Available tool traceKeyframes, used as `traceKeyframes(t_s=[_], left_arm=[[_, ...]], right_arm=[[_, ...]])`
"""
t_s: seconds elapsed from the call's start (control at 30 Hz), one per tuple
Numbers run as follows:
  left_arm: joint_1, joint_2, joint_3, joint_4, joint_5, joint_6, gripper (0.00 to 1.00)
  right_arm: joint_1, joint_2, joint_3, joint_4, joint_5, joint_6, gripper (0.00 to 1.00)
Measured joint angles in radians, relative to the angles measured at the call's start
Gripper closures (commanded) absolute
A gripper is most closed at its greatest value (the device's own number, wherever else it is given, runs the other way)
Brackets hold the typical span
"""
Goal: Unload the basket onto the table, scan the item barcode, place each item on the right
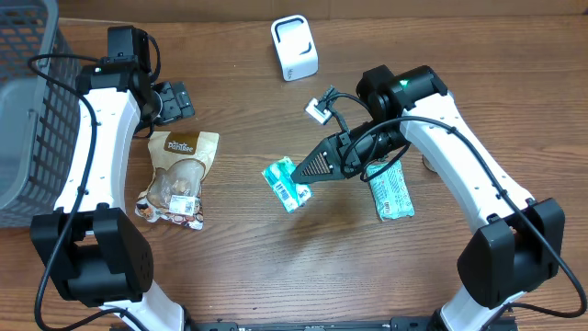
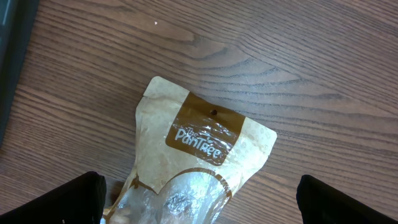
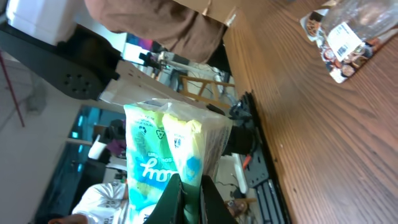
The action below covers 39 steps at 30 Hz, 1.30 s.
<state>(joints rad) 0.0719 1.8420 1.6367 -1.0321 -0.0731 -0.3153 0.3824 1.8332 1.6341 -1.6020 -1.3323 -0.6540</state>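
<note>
My right gripper (image 1: 310, 172) is shut on one edge of a teal and green snack packet (image 1: 286, 184), held off the table at its middle. In the right wrist view the packet (image 3: 163, 146) sticks out past the pinching fingertips (image 3: 186, 200). The white scanner (image 1: 294, 48) stands at the table's far edge, well apart from the packet. My left gripper (image 1: 171, 101) hangs open over the top of a brown Pantree pouch (image 1: 179, 175). In the left wrist view, its black fingers (image 2: 68, 202) stand wide on either side of the pouch (image 2: 199, 149).
A second green packet (image 1: 390, 191) lies flat on the table under my right arm. A dark wire basket (image 1: 28, 119) fills the left edge. The pouch (image 3: 345, 31) with its white label shows at the top right of the right wrist view.
</note>
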Motion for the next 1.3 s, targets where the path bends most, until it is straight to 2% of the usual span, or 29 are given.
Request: traceKeyframes(t_s=[0.47, 0.67, 0.83, 1.0, 1.3], left_arm=[[0.000, 0.000, 0.000, 0.000, 0.000, 0.000, 0.00], [0.000, 0.000, 0.000, 0.000, 0.000, 0.000, 0.00], [0.000, 0.000, 0.000, 0.000, 0.000, 0.000, 0.00], [0.000, 0.000, 0.000, 0.000, 0.000, 0.000, 0.00], [0.000, 0.000, 0.000, 0.000, 0.000, 0.000, 0.01]], right_arm=[[0.000, 0.000, 0.000, 0.103, 0.110, 0.001, 0.96], [0.000, 0.000, -0.045, 0.259, 0.162, 0.043, 0.96], [0.000, 0.000, -0.136, 0.486, 0.212, 0.179, 0.96], [0.000, 0.000, -0.228, 0.679, 0.345, 0.388, 0.96], [0.000, 0.000, -0.232, 0.732, 0.760, 0.707, 0.96]])
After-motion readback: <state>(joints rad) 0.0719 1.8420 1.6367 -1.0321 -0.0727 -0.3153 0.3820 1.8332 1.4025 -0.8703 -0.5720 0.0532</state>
